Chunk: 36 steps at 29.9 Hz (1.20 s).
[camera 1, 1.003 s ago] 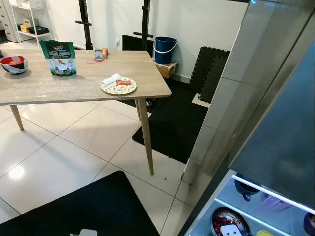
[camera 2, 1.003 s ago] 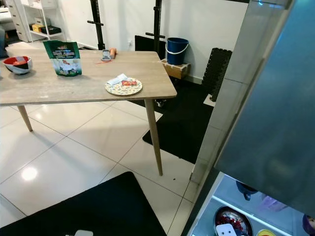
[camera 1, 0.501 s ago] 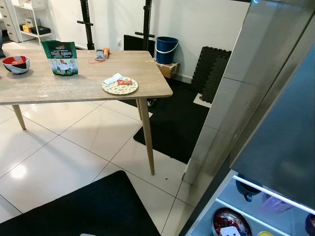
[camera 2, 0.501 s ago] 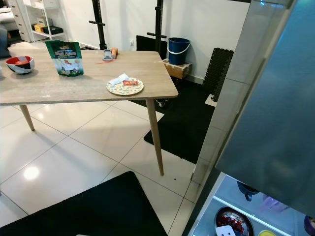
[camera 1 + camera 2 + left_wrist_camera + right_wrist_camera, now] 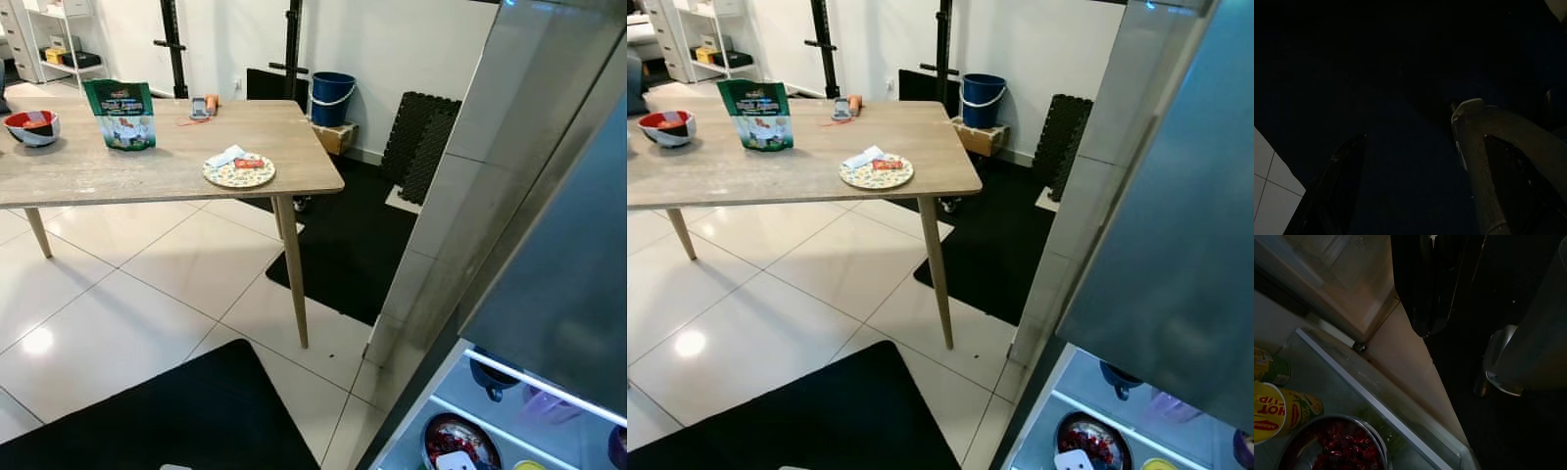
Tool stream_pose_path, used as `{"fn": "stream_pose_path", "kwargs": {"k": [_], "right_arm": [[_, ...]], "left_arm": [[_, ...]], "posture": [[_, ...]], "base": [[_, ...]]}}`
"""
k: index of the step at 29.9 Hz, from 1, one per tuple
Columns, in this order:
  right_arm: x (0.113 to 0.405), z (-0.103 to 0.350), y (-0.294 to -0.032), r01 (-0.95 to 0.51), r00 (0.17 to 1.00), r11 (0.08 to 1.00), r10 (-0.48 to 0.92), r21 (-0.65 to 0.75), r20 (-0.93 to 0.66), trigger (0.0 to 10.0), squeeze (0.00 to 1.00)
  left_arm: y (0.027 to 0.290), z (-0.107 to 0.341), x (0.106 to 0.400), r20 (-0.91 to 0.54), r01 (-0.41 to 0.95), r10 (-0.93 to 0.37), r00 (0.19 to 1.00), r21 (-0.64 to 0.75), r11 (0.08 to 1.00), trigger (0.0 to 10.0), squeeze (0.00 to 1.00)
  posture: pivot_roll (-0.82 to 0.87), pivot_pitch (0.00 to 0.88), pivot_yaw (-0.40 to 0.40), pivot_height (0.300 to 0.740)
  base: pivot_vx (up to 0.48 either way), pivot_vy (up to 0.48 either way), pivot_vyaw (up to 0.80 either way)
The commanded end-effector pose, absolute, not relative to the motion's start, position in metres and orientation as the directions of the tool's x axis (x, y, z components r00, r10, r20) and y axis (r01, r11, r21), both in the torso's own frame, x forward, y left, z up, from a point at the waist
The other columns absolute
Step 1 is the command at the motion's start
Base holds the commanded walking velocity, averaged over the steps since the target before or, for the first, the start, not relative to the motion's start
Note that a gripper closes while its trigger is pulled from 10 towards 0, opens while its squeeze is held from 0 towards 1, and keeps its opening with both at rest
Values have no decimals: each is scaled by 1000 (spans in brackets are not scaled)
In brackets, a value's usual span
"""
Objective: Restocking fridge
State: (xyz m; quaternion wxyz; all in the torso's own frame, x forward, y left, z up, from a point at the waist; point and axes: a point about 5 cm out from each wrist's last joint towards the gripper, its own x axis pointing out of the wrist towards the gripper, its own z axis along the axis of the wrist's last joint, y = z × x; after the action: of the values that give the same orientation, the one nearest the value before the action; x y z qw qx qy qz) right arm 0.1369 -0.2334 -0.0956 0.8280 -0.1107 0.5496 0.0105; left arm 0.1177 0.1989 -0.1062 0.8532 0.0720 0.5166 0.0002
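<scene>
- My head camera looks down past the open fridge door (image 5: 549, 196), a grey steel panel at my right.
- Fridge shelf (image 5: 509, 431): lit, low at my right; it carries a metal bowl of red fruit (image 5: 453, 441), a dark cup (image 5: 487, 376) and a purple container (image 5: 536, 403).
- Wooden table (image 5: 147, 162): stands well apart from the fridge, ahead and to my left, on the white tiled floor (image 5: 147, 304).
- Green snack bag (image 5: 120, 114): upright on the table, still to be stocked.
- Patterned plate (image 5: 238, 171): near the table's right edge, with a red packet (image 5: 246, 164) and a white wrapper (image 5: 224, 157) on it.
- Red and white bowl (image 5: 29, 127): at the table's far left.
- Black mat (image 5: 167, 416): on the floor just in front of me.
- Blue bucket (image 5: 329, 98): on a box against the far wall.
- My left gripper (image 5: 1410, 161): hangs idle over the dark mat, fingers spread apart, holding nothing.
- My right gripper (image 5: 1432, 308): hangs above the fridge's lower edge; its fingers lie pressed together, empty.
- In the right wrist view, the bowl of red fruit sits just beside yellow "HOT CUP" tubs (image 5: 1283, 411) and a green can (image 5: 1271, 369).
</scene>
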Motion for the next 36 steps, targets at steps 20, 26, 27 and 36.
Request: {"fn": "stream_pose_path", "kwargs": {"k": [20, 26, 27, 36], "right_arm": [[136, -95, -237, -119, 390, 977, -119, -178, -913, 10000, 0], [136, -95, -236, -116, 391, 978, -115, -172, -913, 10000, 0], [136, -95, -236, -116, 391, 978, -115, -172, -913, 10000, 0], [137, -96, -233, -131, 395, 978, -100, -164, -913, 10000, 0]], "left_arm": [[185, -108, 122, -897, 114, 40, 441, 100, 988, 10000, 0], [186, -108, 122, -898, 118, 41, 439, 103, 988, 10000, 0], [186, -108, 122, -898, 118, 41, 439, 103, 988, 10000, 0], [187, -108, 121, -900, 118, 45, 434, 106, 987, 10000, 0]], "posture": [[-13, 0, -61, 740], [-12, 0, -58, 740], [-12, 0, -58, 740], [-8, 0, -61, 740]], "base": [[-160, 0, 0], [-302, 0, 0], [-307, 0, 0], [-307, 0, 0]]}}
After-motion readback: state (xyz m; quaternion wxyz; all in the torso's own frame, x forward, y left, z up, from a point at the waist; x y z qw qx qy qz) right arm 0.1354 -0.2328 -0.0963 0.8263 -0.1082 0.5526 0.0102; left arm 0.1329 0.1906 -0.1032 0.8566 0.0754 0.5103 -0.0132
